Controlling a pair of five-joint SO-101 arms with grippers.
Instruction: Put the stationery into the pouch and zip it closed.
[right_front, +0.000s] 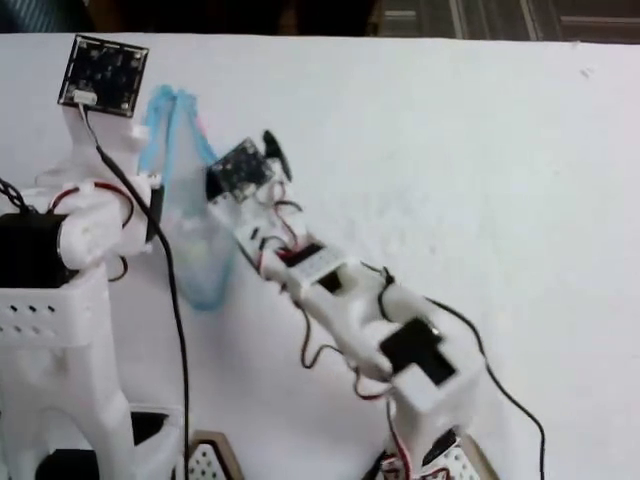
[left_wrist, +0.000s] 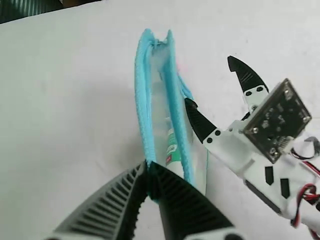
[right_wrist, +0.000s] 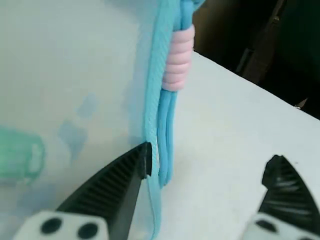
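Pouch (right_front: 200, 262) on white surface (right_front: 450, 150), far left, between the two arms; translucent, with blue zip edging. Pinched at one end by left end effector (left_wrist: 148, 172), jaws closed on the blue edging; right end effector (right_wrist: 210, 165) spread open just beside it, one black fingertip (right_wrist: 135, 165) touching the pouch's right side, the other apart. Inside, a green-labelled stationery item (left_wrist: 171, 147); on the blue cord, a pink bead-like piece (right_wrist: 177, 62).

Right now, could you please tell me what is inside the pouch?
Through the pouch mouth, one white item with a green label shows. The rest of it and anything deeper are covered by the left gripper and the pouch's cloudy wall.
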